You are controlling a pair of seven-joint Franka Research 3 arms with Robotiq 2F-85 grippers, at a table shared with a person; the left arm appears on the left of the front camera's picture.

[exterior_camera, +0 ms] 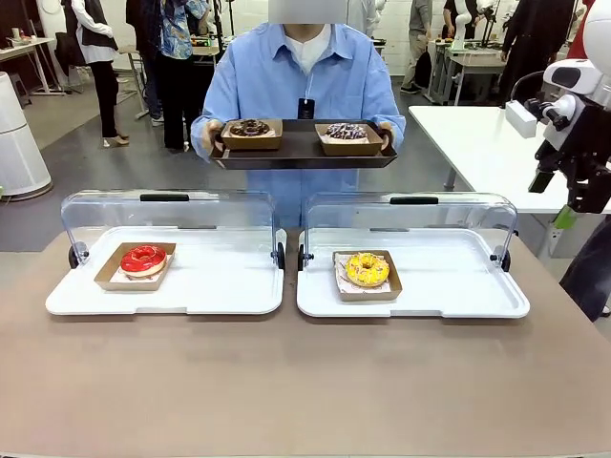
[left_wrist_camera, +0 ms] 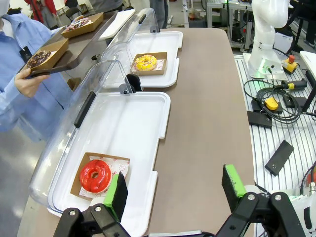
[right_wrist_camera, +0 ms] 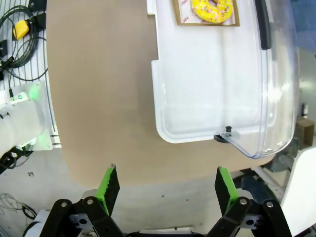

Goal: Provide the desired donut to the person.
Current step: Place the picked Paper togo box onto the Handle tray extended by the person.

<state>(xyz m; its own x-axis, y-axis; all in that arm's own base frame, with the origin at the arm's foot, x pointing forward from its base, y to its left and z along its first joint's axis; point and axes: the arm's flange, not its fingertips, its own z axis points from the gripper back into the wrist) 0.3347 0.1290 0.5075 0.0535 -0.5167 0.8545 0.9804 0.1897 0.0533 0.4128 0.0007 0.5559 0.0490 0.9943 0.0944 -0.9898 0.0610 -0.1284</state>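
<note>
Hanging spread-jawed, right pincer (right_wrist_camera: 168, 185) points down beside table (right_wrist_camera: 98, 98).

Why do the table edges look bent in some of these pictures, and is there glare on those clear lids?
Left wrist view: the wide lens bows the table and its edge, and the clear lid over the red donut looks hazy. Right wrist view: the table edge curves, the other lid shows pale reflections. Front view: lines stay straight, lighting is even, shadows soft.

No text is readable (red print on the donut papers blurs).
</note>
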